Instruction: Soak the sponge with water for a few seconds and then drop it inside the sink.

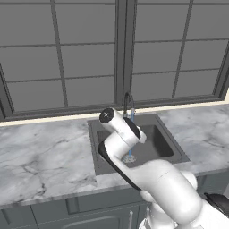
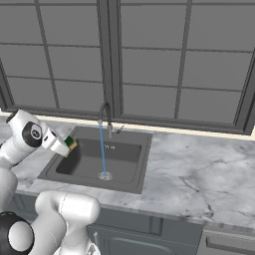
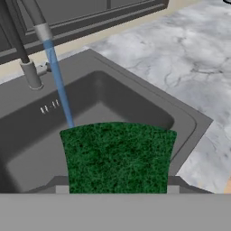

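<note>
The tool (image 2: 71,145) grips the sponge (image 2: 72,144) over the left side of the sink (image 2: 142,164). Water (image 2: 102,149) runs down beside it.

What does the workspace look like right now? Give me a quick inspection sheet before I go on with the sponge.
Surface: grey marble counter around the sink, under a wide window.
Sponge: green-topped sponge held in the gripper over the sink's left edge, to one side of the stream and not under it.
Water: running; a thin blue stream of water falls from the faucet onto the drain.
Sink: dark basin, nothing lying in it.
Clutter: nothing seen.
Gripper: gripper shut on the sponge.
Cables: nothing seen.
Surroundings: grey cabinet fronts below the counter.
</note>
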Available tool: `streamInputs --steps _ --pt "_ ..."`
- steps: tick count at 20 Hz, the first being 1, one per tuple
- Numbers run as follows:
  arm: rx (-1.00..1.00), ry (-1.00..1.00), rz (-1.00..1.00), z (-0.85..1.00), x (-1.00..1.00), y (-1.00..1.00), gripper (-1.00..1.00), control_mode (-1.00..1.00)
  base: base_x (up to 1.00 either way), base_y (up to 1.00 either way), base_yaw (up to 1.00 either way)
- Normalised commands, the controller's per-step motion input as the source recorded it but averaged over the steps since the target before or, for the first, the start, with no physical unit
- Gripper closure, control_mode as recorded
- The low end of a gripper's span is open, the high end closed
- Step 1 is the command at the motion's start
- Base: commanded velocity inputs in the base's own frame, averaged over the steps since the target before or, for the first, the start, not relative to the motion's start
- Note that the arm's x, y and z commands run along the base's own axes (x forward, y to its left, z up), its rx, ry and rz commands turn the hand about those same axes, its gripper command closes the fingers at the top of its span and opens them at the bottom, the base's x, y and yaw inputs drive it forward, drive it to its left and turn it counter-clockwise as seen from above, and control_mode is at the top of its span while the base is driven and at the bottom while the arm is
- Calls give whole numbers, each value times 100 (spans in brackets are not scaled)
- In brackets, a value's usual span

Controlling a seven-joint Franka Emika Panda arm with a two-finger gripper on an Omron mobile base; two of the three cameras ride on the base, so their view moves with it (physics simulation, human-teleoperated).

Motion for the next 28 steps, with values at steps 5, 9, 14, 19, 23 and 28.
streamInputs --steps 5,9,14,19,23,28 --pt "0 0 0 -18 8 -11 100 -100 0 0 0" --pt "0 0 0 -26 14 -15 100 -100 0 0 0" --pt "-3 0 0 -21 30 -21 100 -100 0 0 0" --pt "-5 0 0 -5 28 -18 100 -100 0 0 0" --pt "-7 0 0 0 28 -11 100 -100 0 0 0" --pt "-2 0 -1 0 20 -4 100 -100 0 0 0"
